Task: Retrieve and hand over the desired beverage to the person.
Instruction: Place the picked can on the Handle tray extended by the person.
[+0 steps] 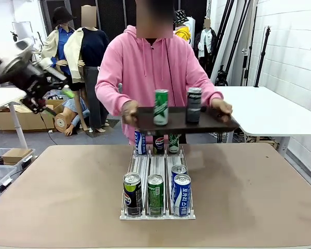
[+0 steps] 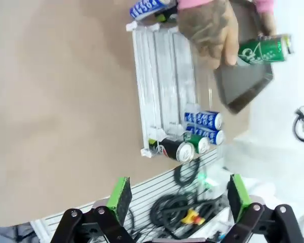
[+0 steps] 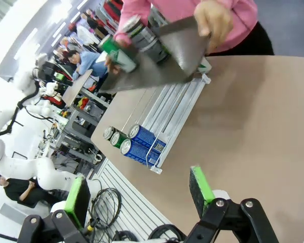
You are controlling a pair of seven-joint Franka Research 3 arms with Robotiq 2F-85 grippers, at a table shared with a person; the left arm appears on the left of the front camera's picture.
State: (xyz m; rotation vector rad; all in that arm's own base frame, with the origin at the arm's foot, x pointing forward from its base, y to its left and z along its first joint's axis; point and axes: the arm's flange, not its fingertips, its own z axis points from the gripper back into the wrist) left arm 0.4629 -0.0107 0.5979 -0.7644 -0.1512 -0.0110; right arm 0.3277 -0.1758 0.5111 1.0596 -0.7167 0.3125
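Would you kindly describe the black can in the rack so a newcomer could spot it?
Start at the metal rack mid-table. Three cans stand along its near end. The black can is leftmost, beside the green can, with a yellow-green top band.

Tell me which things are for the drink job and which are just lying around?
For the job:
the person
dark tray they hold, with a green can and a dark can
can rack on the table
left gripper, open
right gripper, open

Just lying about:
cardboard boxes
white side table
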